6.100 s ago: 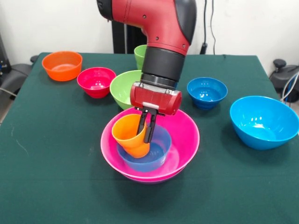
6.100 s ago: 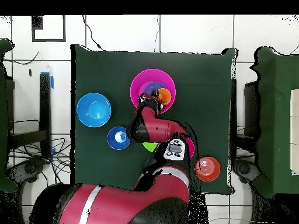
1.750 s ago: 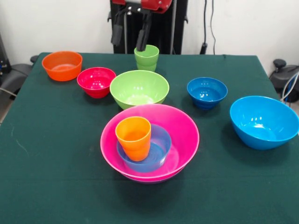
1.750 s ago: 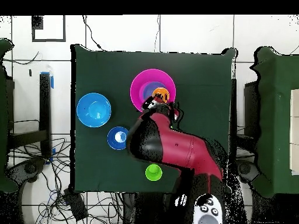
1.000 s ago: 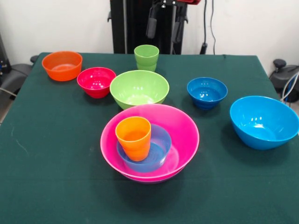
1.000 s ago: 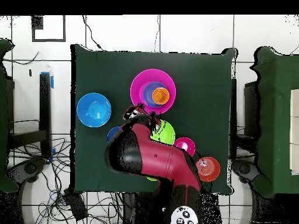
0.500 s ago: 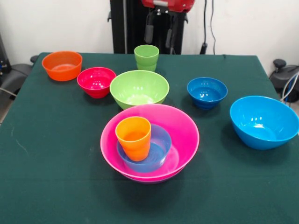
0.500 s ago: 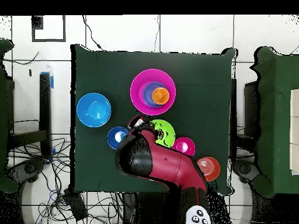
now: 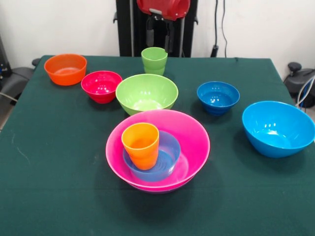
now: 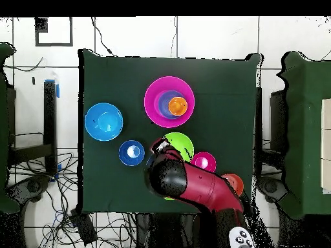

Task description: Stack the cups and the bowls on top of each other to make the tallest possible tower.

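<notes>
The tower stands at the table's middle: a wide pink bowl [image 9: 197, 135] holds a small light-blue bowl [image 9: 169, 149], and the orange cup [image 9: 141, 145] stands upright in that. It also shows in the overhead view [image 10: 177, 105]. The purple bowl under the pink one is barely visible. The light green cup [image 9: 154, 60] stands upright at the far edge. My gripper [image 9: 160, 38] hangs open high up and in front of it, holding nothing. In the overhead view my arm [image 10: 187, 184] hides the gripper and nearly all of this cup.
A lime green bowl [image 9: 146, 92], a red bowl [image 9: 101, 86] and an orange bowl [image 9: 65, 69] sit in the far left part. A dark-blue bowl [image 9: 218, 97] and a large sky-blue bowl [image 9: 278, 128] sit at the right.
My gripper has risen and moved back, from the orange cup toward the light green cup. The orange cup has gone from leaning to upright; the other bowls and cups have not moved.
</notes>
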Tool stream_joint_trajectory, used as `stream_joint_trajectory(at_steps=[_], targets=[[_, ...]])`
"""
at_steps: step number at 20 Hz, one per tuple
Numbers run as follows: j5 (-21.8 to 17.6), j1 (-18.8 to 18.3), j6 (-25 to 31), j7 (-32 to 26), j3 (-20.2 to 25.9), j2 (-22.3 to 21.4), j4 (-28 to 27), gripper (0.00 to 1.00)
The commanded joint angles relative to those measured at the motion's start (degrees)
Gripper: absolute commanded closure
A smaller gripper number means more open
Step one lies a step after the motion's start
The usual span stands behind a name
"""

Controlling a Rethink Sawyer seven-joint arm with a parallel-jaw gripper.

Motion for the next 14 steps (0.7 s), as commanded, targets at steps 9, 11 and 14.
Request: stream_joint_trajectory(at_steps=[9,11,14], targets=[[-3.7,-4.58,2.48,-1.58,14.36,5.56,6.5,0.0],[-3.65,-5.01,2.53,-1.43,15.05,5.81,6.67,0.0],[-3.7,-5.36,2.64,-1.0,15.78,6.06,6.72,0.0]])
